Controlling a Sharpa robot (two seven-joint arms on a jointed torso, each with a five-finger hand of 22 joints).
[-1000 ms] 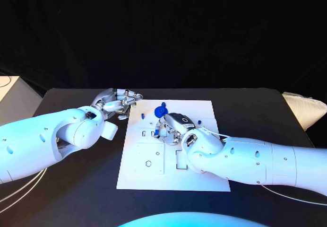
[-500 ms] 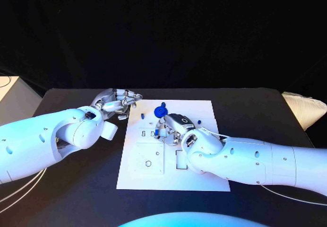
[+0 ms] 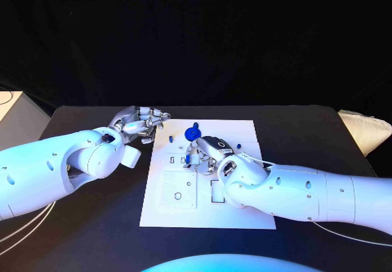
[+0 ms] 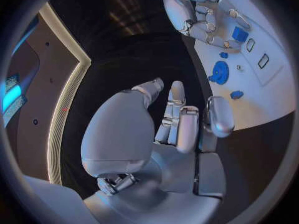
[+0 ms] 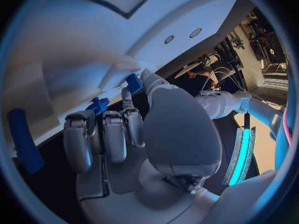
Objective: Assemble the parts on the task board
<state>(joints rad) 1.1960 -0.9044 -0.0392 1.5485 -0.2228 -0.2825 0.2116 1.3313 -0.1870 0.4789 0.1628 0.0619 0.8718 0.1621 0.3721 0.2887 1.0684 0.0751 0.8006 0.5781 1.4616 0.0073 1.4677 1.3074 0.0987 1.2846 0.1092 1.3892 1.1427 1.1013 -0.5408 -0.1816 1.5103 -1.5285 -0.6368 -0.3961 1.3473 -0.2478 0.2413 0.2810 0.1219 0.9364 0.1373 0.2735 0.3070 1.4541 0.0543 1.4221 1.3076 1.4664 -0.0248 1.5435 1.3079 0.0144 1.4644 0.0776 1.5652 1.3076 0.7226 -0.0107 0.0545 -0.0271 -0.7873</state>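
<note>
**Right hand works a blue piece at the board's upper rows**

While the left hand [image 3: 140,123] hangs over the black counter [image 3: 81,119] just beside the board's upper left corner, fingers curled loosely inward with nothing in them, the right hand [image 3: 206,150] is down on the white board [image 3: 204,218]. Its fingertips close round a small blue piece [image 4: 239,33] near the row of little rectangular slots; whether that piece is seated yet I cannot tell.

As a judgement, the job looks early to midway. A blue round knob [image 3: 191,134] stands near the board's far edge, a thin blue peg [image 3: 170,137] stands near the left edge, and another small blue piece [image 3: 239,145] lies just beyond the right hand. Several cut-outs toward the near half, among them a rectangular slot [image 3: 216,191] and a small round hole [image 3: 178,196], hold nothing, so more fitting probably remains.

The board is flat, matte and white, with a raised square panel and crisp-edged openings. The pieces look like smooth hard plastic: a disc-shaped knob, a slim peg, blocky bits. Both hands are polished metal, and the counter is dull black.
</note>
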